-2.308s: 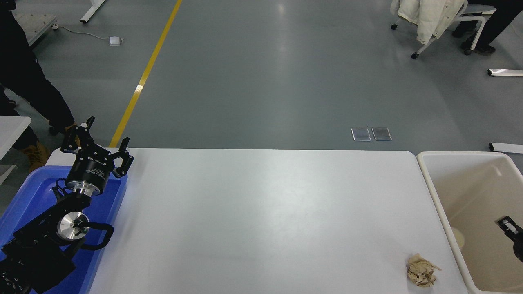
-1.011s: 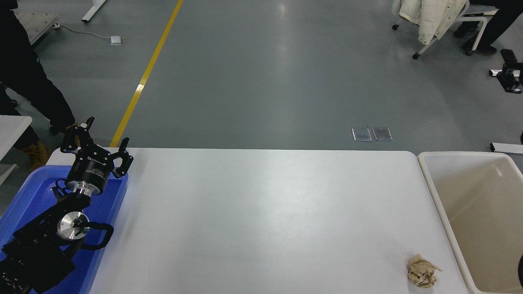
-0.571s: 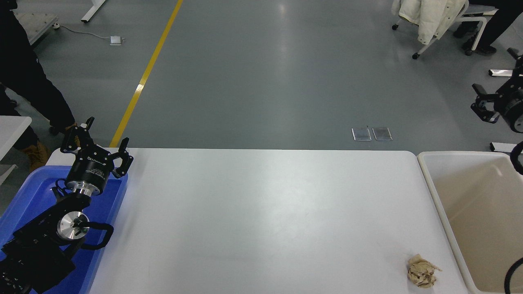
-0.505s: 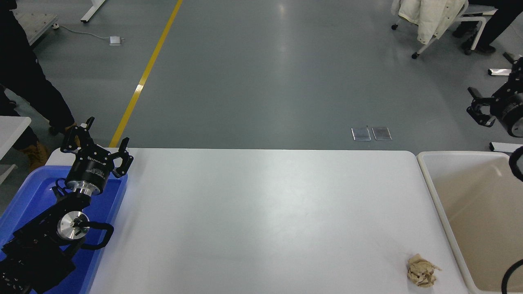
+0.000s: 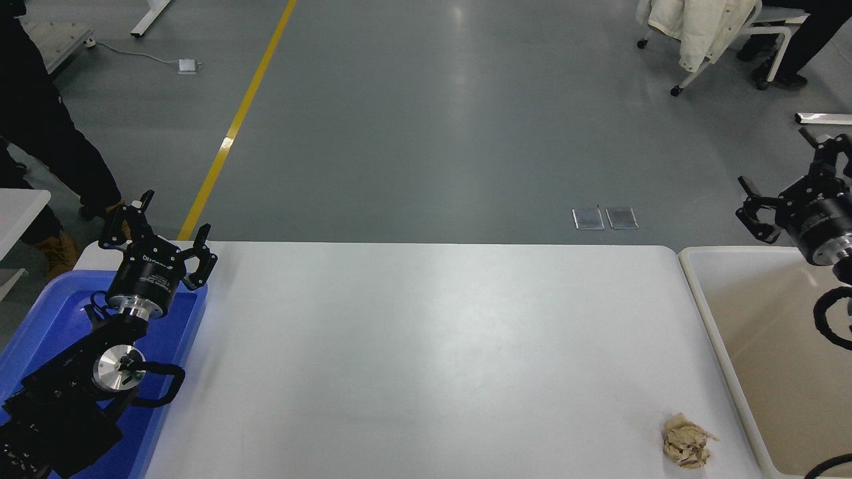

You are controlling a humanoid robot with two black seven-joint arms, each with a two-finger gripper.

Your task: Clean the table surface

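Right gripper (image 5: 791, 179): raised above the far end of the bin (image 5: 702, 313), at the right edge of the view, fingers spread wide and empty. Shifted left and lower in the view against 0.5 s ago, when only partly visible at the right edge; 2.3 s ago, low inside the bin with just a tip showing. Left gripper (image 5: 158, 233): parked at lower left over the tray (image 5: 40, 319), fingers spread and empty, position unchanged across all frames. Table surface (image 5: 426, 359): spans the middle of the view, between tray at left and bin at right, touching or just beside both. Paper wad (image 5: 687, 440): crumpled, tan, resting on the table surface near the front right corner, just beside the bin rim, well apart from both grippers; same spot as in every earlier frame. Bin interior: no contents discernible in the visible part. Background: grey floor with a yellow line (image 5: 239, 116), a chair (image 5: 705, 33) draped with a pale coat at upper right, a person (image 5: 40, 120) in dark clothing at the left edge.
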